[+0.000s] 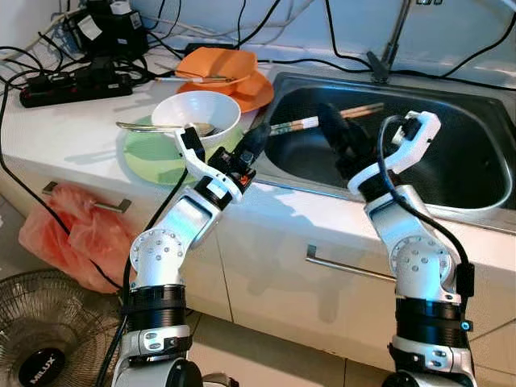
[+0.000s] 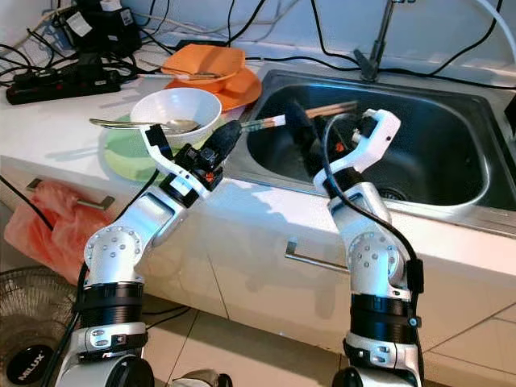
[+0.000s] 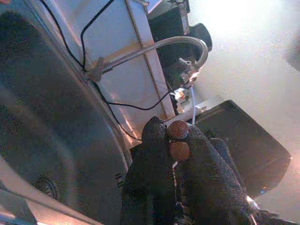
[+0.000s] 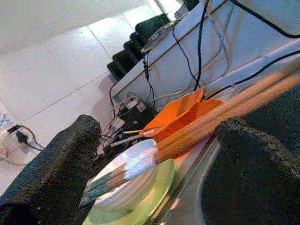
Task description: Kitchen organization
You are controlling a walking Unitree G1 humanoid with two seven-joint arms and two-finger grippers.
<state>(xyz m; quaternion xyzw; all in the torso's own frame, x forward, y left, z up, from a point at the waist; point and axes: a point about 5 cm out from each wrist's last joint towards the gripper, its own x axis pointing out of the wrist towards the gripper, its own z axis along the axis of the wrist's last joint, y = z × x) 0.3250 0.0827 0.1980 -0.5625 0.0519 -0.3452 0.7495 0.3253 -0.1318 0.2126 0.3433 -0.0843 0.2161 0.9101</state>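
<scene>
Left gripper [image 1: 256, 139]: fingers clenched on the chopsticks [image 1: 322, 119] at the sink's [image 1: 451, 197] left rim
Right gripper [image 1: 332, 129]: fingers spread apart, flanking the chopsticks; over the basin
Chopsticks: jutting across the sink; beside the white bowl [image 1: 196, 114]

1. Chopsticks [image 1: 326, 119]: a wooden pair with pale patterned ends, held level by the left gripper [image 1: 260, 139], whose fingers are closed on the patterned end; they reach out over the sink [image 1: 476, 205].
2. White bowl [image 1: 196, 113]: upright on the green plate [image 1: 149, 153], a metal spoon [image 1: 161, 127] lying across its rim.
3. Orange bowl [image 1: 216, 63]: tilted on the orange plate [image 1: 256, 90] behind, by the sink's corner.
</scene>
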